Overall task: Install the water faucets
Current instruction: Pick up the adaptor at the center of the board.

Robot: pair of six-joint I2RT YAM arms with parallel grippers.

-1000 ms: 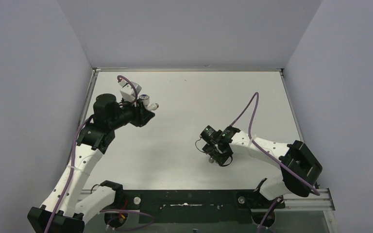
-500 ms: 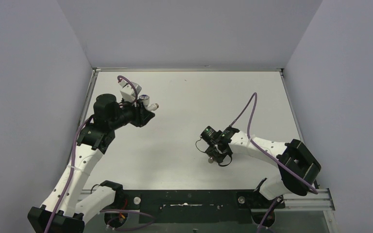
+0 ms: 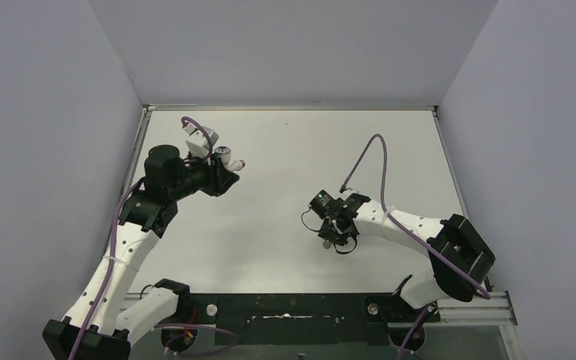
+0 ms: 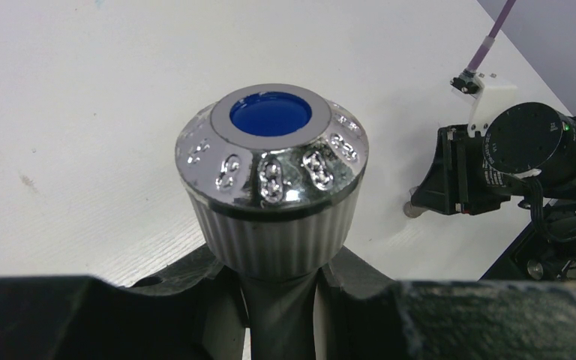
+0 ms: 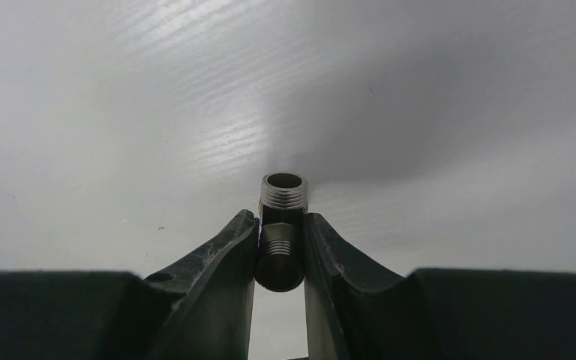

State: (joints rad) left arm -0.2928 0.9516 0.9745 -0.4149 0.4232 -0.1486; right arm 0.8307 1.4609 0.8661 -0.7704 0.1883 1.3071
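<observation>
right gripper [image 5: 281,221] — now closed, fitting [image 5: 283,191] pinched

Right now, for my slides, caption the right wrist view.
Right end effector shut on a threaded metal fitting over the white table.

looks like a robotics lab test cell rather than a home, kitchen or shop. boxed in on three sides by plain pale lavender-grey wall panels [image 3: 292,45]. floored with a flat matte white counter [image 3: 270,247], faintly scuffed in the wrist views. fitted with two white-and-black jointed robot arms, the left arm [image 3: 112,262] and the right arm [image 3: 405,225], bolted side by side at the near edge by a black base plate [image 3: 292,311]. strung with loose purple cables [image 3: 376,137] running to the wrists. edged at the near right by a slotted silver aluminium rail [image 3: 487,302].
</observation>
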